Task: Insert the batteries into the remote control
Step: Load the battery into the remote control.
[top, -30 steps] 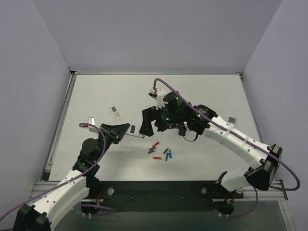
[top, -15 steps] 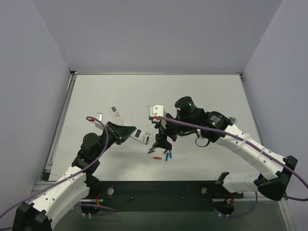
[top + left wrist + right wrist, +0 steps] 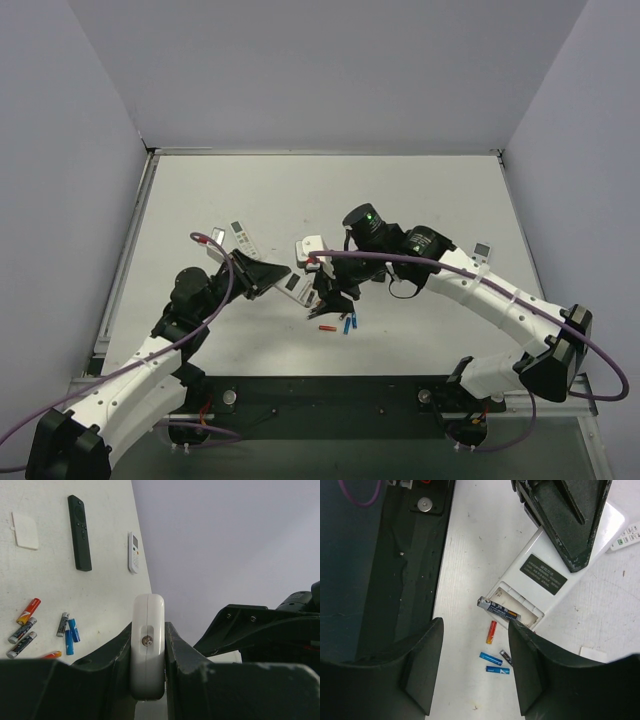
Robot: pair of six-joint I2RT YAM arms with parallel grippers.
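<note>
Left claw: clamped tight on the remote control, holding it back-up off the tabletop
Right claw: half open, hovering right over the open battery bay
Batteries: one blue-grey cell lies at the bay's edge, the rest loose on the tabletop
</note>
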